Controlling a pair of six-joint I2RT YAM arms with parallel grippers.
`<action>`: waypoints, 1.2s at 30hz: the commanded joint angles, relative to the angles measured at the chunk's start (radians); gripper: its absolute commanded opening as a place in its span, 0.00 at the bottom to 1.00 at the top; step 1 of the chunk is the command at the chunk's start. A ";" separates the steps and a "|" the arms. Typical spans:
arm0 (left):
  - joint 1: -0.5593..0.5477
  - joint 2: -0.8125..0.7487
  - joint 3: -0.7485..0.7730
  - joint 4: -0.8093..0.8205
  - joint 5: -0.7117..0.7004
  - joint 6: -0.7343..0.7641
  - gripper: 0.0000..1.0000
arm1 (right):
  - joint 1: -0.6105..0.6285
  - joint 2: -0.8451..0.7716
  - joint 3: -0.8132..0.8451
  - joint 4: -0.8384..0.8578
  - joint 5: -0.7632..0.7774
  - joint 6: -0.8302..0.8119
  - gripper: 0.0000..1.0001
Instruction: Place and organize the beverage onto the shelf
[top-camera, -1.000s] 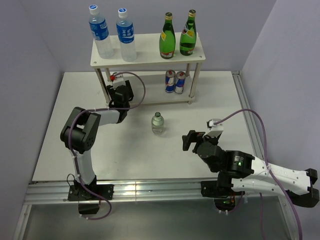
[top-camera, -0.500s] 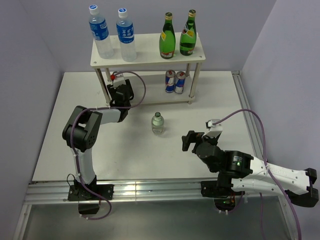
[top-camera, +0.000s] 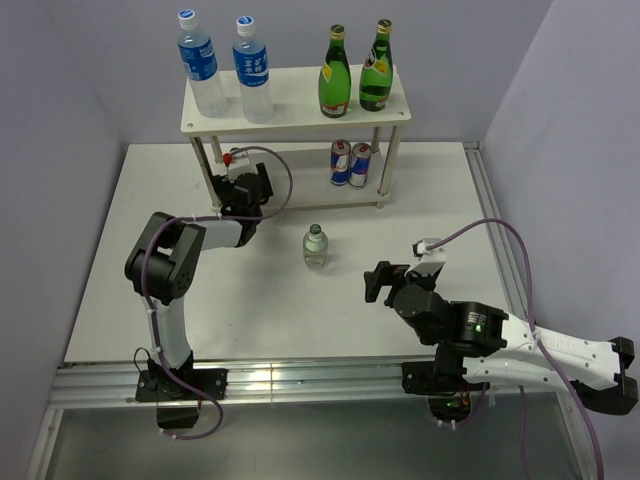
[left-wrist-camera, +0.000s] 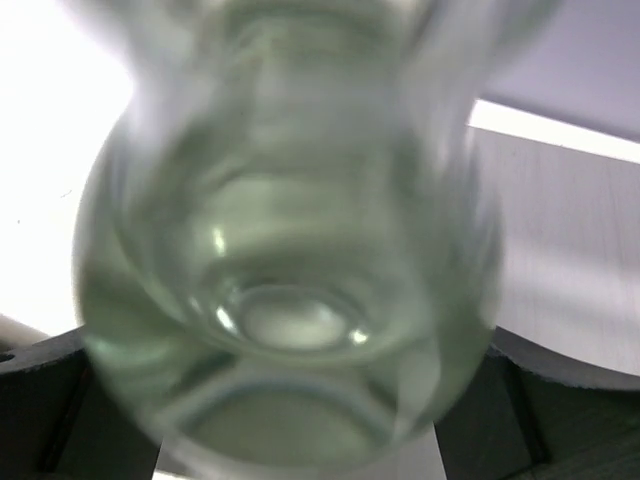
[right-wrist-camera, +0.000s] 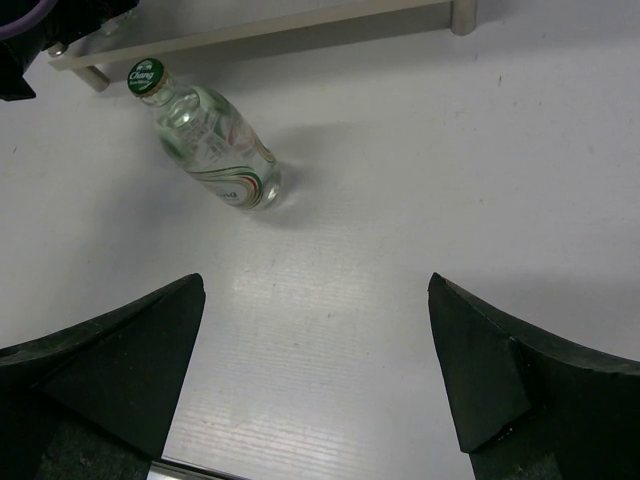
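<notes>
The beige two-tier shelf (top-camera: 300, 110) stands at the back of the table. My left gripper (top-camera: 243, 180) reaches under its top board at the left, above the lower tier. In the left wrist view it (left-wrist-camera: 290, 400) is opening around a clear glass bottle (left-wrist-camera: 290, 250) that fills the frame; this bottle is hidden in the top view. A second clear glass bottle with a green cap (top-camera: 316, 247) stands on the table in front of the shelf, also in the right wrist view (right-wrist-camera: 215, 145). My right gripper (top-camera: 378, 282) is open and empty, to that bottle's right (right-wrist-camera: 315, 370).
Two blue-labelled water bottles (top-camera: 228, 72) stand on the top board's left and two green glass bottles (top-camera: 355, 72) on its right. Two cans (top-camera: 350, 163) stand on the lower tier at the right. The lower board's front edge (right-wrist-camera: 280, 32) shows in the right wrist view.
My left gripper has opened wider under the shelf. The right arm and the standing bottle have not moved.
</notes>
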 joint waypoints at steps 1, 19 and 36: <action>-0.008 -0.056 -0.039 -0.011 0.003 -0.026 0.95 | 0.004 0.010 0.001 0.030 -0.002 0.011 1.00; -0.140 -0.426 -0.246 -0.264 0.047 -0.089 0.98 | -0.004 0.125 0.037 0.096 -0.097 0.031 1.00; -0.543 -0.969 -0.674 -0.273 0.275 -0.083 0.97 | -0.002 0.073 0.055 0.025 -0.080 0.063 1.00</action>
